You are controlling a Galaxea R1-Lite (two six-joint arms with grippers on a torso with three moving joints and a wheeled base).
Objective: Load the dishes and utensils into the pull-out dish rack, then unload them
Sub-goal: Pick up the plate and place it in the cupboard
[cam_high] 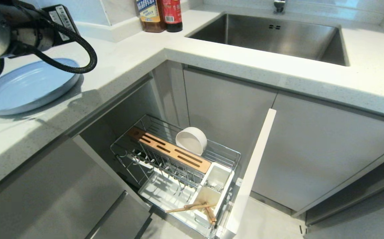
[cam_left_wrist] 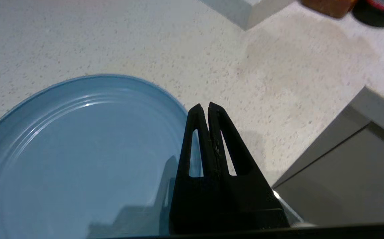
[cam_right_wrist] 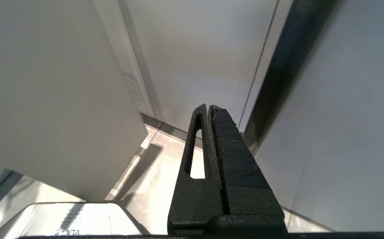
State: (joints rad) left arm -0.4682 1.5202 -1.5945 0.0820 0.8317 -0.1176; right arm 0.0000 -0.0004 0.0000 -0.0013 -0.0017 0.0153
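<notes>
- Plate lay flat on the counter, outside the rack.
- Bowl leaned in the rack, and chopsticks sat in its white holder.
- Left hand hovered over the plate's edge, fingers pressed together, holding nothing.
- Right hand was parked low beside the cabinets, also closed and empty.
- Loading seemed in hand; next the left hand must open and grip the plate's rim.

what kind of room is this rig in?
Most likely a home kitchen: a stainless sink set in a pale speckled countertop, grey cabinet fronts below, a pull-out dish rack holding a bowl, and sauce bottles by the wall.
</notes>
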